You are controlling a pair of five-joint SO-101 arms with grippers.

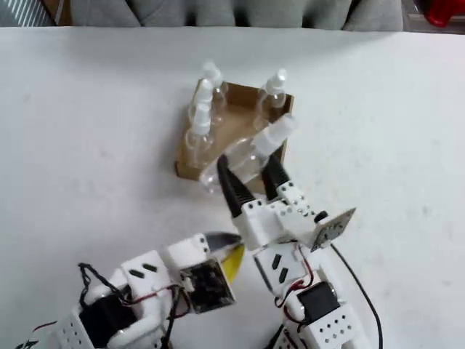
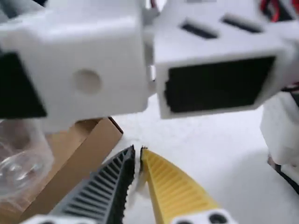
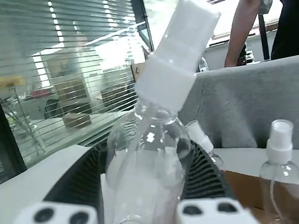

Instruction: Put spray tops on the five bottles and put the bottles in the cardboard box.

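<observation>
1. A matte white tabletop (image 1: 87,131), with grey upholstery (image 1: 218,11) along its far edge.
2. The brown cardboard box (image 1: 234,125) holds four clear, white-topped bottles (image 1: 272,91) standing upright.
3. The right pincer (image 1: 247,163), with black ribbed fingers, grips a fifth clear bottle (image 1: 256,149), tilted over the box's near corner.
4. The left pincer (image 2: 138,151) has its grey and yellow serrated fingers pressed together on nothing, just beside the right arm's white housing (image 2: 140,60).

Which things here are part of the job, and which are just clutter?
Job:
spray bottle held in the right gripper
capped bottles standing in the cardboard box
left gripper, shut

Just lying about:
grey upholstery behind the table
red object
</observation>
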